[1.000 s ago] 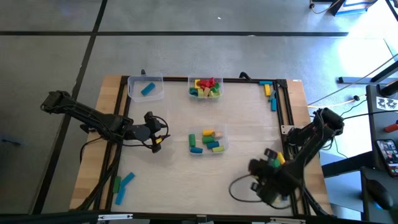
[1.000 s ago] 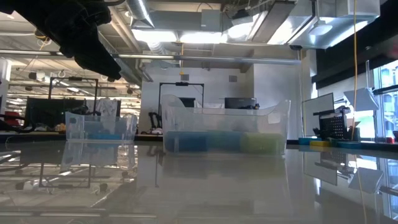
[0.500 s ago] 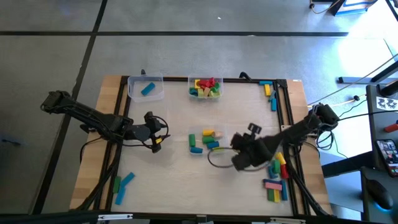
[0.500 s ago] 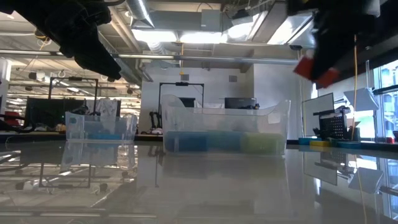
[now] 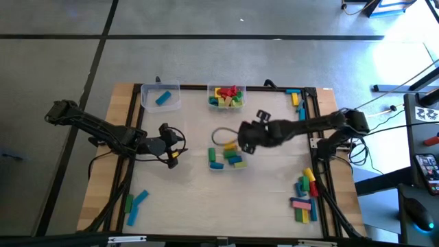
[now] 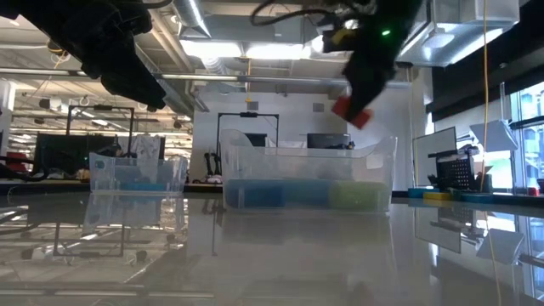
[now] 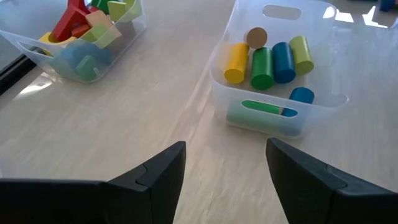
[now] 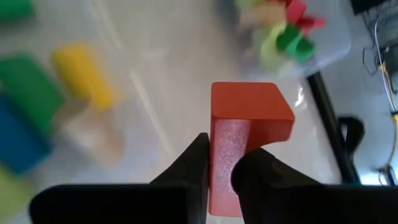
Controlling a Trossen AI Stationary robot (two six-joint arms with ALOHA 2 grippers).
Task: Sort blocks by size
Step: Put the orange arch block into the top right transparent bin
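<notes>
I see three clear tubs on my table (image 5: 192, 185): one (image 5: 160, 98) at the far left corner; one (image 5: 227, 97) mid-back; one (image 5: 228, 156) at centre.

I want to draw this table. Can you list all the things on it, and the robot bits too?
Red block: one, red, held in the air over the table's middle.
Middle tub: one, clear, table centre, holding yellow, green, blue and tan blocks.
Far middle tub: one, clear, far edge, with red, green and yellow blocks.
Far left tub: one, clear, far left corner, one blue block inside.
Loose blocks: several, mixed colours, near right edge; a few more near left and far right.
Table: one, pale wood.
Left gripper: open, hanging left of the middle tub.
Right gripper: shut on the red block.
</notes>
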